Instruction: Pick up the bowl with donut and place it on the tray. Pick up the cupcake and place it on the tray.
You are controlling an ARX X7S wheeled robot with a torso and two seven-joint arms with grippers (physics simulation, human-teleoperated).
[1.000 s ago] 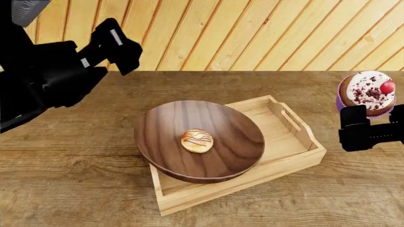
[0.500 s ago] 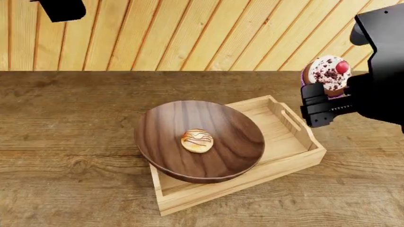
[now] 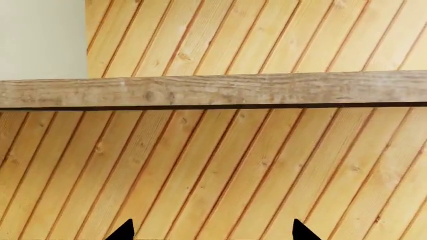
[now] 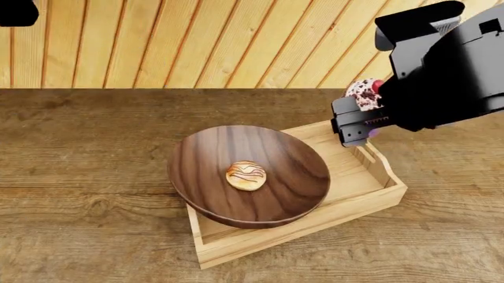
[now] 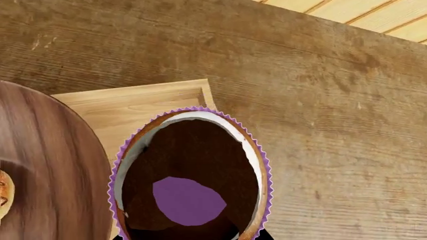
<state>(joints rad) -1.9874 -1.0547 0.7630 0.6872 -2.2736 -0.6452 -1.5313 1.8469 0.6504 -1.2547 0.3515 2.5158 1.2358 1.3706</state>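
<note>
The dark walnut bowl (image 4: 249, 174) rests tilted on the pale-wood tray (image 4: 376, 194), with the donut (image 4: 245, 175) inside it. My right gripper (image 4: 358, 112) is shut on the cupcake (image 4: 364, 93) and holds it in the air above the tray's far right end. In the right wrist view the cupcake (image 5: 190, 180) fills the space between the jaws, seen from below with its purple wrapper, over the tray's corner (image 5: 133, 102) and beside the bowl (image 5: 47, 165). My left gripper (image 3: 212, 235) is open and empty, raised and facing the wooden wall.
The brown wooden table (image 4: 87, 147) stretches to the left and front of the tray. A slatted wood wall (image 4: 236, 41) stands behind the table. A wooden ledge (image 3: 213, 90) crosses the left wrist view.
My right gripper has carried the cupcake up and left, from beside the tray to above its far right end. My left arm has risen almost out of the head view.
</note>
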